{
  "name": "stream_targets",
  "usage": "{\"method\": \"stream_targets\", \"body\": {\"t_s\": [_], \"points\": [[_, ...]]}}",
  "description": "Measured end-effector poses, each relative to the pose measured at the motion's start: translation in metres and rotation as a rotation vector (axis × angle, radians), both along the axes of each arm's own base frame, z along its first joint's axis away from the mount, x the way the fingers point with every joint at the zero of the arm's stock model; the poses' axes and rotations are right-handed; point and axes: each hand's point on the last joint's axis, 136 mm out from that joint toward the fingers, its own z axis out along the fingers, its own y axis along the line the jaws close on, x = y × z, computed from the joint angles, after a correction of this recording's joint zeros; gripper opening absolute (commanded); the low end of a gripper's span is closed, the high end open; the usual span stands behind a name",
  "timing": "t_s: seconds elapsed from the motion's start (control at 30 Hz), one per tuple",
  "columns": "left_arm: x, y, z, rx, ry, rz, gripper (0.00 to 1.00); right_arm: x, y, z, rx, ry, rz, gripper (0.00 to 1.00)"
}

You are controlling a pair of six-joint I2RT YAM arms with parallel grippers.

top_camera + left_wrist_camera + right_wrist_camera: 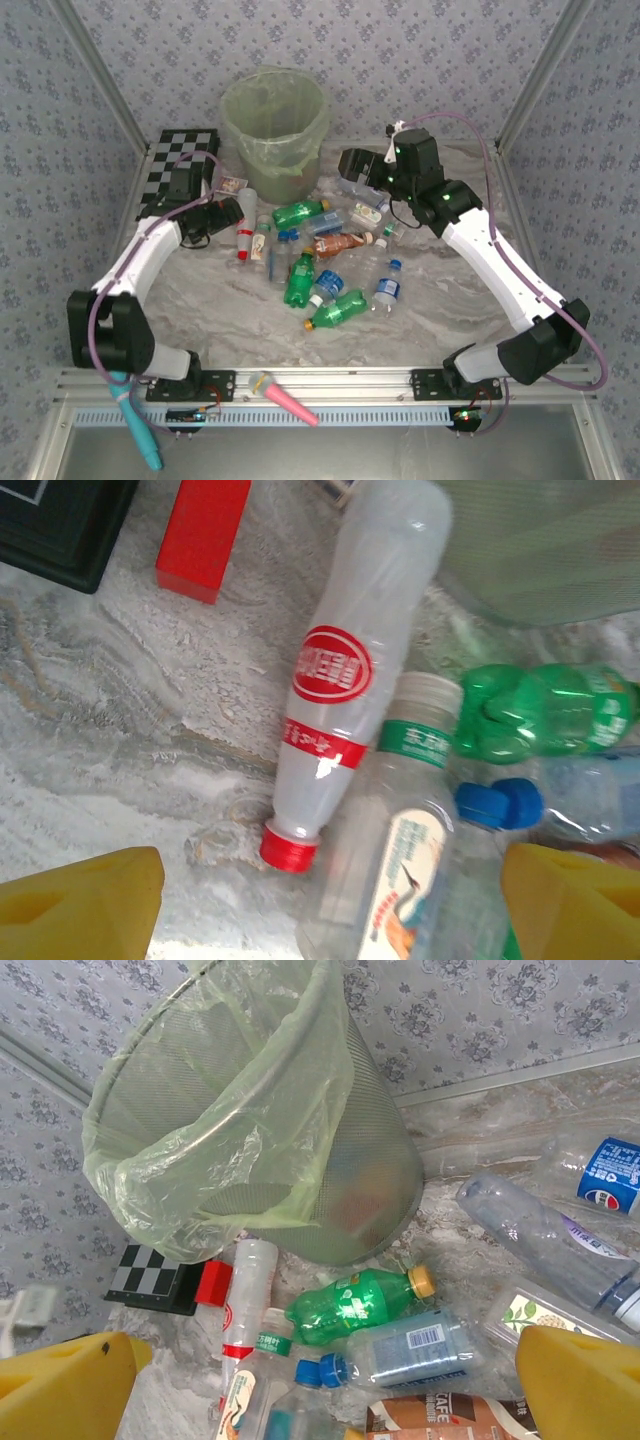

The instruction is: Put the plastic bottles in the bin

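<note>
Your left gripper (pixel 330 885) is open: its yellow fingers (pixel 85 900) sit wide apart with nothing clamped between them. Below it a white bottle (pixel 340 670) with a red cap lies on the counter (pixel 120 730), cap end nearest the gripper. A clear bottle (pixel 400 840) with a green label and a white cap lies against the white one's right side. A green bottle (pixel 545 710) lies further right, near the foot of the bin (pixel 540 550). A red block (pixel 203 535) rests beyond the white bottle, next to the chessboard (pixel 55 520).

Your right gripper (pixel 325 1360) is open too and holds nothing. It looks toward the bin, whose thin bag is folded over the rim. In that view the green bottle (pixel 360 1305) shows a yellow cap and lies just in front of the bin. A blue-capped bottle (pixel 400 1355) lies beside it, and a brown bottle (pixel 450 1415) lies nearer the gripper.

From above, the bottles (pixel 298 282) lie scattered on the counter in front of the bin, between your two arms. The left gripper is at the left edge of the pile, by the chessboard, and the right gripper is just right of the bin. You can see that something reddish lies inside the bin. A pink tool (pixel 290 398) and a teal tool (pixel 140 432) lie at the near edge.
</note>
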Motion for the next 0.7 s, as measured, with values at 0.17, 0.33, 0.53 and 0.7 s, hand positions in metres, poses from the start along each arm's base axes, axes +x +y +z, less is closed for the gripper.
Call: {"method": "stream_targets", "body": {"t_s": [0.17, 0.33, 0.53, 0.7], "points": [[0.02, -0.007, -0.033, -0.018, 0.076, -0.046, 0.8, -0.001, -0.002, -0.002, -0.011, 0.008, -0.004, 1.0], [0.052, -0.014, -0.037, -0.024, 0.053, -0.086, 0.78, -0.006, -0.008, 0.003, -0.016, 0.001, -0.02, 1.0], [0.078, -0.013, -0.049, -0.015, 0.059, -0.107, 0.75, -0.015, -0.015, 0.014, -0.017, -0.021, -0.028, 1.0], [0.089, -0.016, -0.071, -0.017, 0.098, -0.117, 0.73, -0.018, -0.02, 0.016, -0.021, -0.023, -0.038, 1.0]]}}
